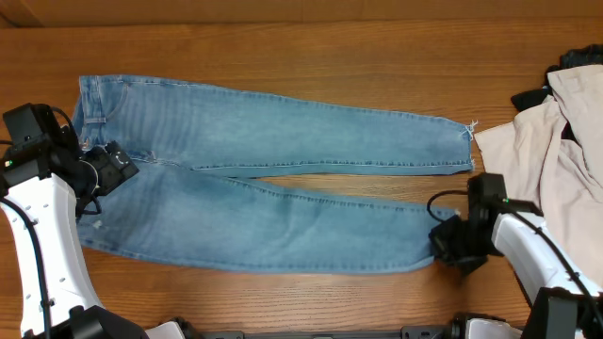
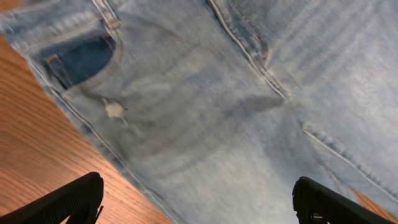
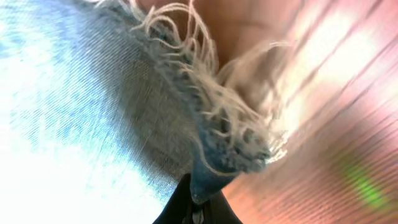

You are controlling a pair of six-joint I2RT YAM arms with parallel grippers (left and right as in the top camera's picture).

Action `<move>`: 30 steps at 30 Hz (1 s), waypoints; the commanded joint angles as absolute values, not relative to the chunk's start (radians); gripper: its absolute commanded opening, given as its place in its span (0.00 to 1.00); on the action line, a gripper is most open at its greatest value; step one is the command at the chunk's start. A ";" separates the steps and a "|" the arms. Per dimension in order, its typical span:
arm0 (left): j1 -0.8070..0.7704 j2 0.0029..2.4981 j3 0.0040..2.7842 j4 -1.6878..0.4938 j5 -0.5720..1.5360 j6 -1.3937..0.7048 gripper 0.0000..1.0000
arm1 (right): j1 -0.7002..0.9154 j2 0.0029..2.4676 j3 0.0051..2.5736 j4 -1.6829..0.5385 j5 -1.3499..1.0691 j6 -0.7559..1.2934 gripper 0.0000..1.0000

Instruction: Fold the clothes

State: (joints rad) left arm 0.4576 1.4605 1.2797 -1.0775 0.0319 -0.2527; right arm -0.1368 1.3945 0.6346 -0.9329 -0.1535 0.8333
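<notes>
The light blue jeans [image 1: 273,179] lie flat across the table, waist at the left, both legs running right to frayed hems. My left gripper [image 1: 121,169] hovers open over the waist and hip near the front pocket; its two black fingers sit wide apart above the denim [image 2: 205,143] in the left wrist view. My right gripper [image 1: 450,240] is at the hem of the near leg and is shut on the frayed hem corner [image 3: 230,155], which is pinched between its fingers.
A cream-beige garment [image 1: 556,141] is heaped at the right edge, with a small black cloth [image 1: 532,96] beside it. Bare wooden table [image 1: 311,56] lies behind the jeans and between the legs.
</notes>
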 commanded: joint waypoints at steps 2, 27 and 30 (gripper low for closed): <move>0.455 1.461 1.278 -1.101 -0.049 -0.290 1.00 | -0.181 1.394 0.714 -0.952 -0.001 0.830 0.04; 0.748 1.536 0.990 -0.921 -0.078 -0.529 0.99 | -0.299 1.394 0.723 -0.975 0.007 0.706 0.04; 0.768 1.537 0.948 -0.855 -0.078 -0.528 0.96 | -0.299 1.394 0.723 -0.975 0.007 0.706 0.04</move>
State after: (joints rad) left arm 0.7456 1.5341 0.9920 -0.8978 -0.0650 -0.5034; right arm -0.2928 1.3945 0.7002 -0.9794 -0.0250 0.7136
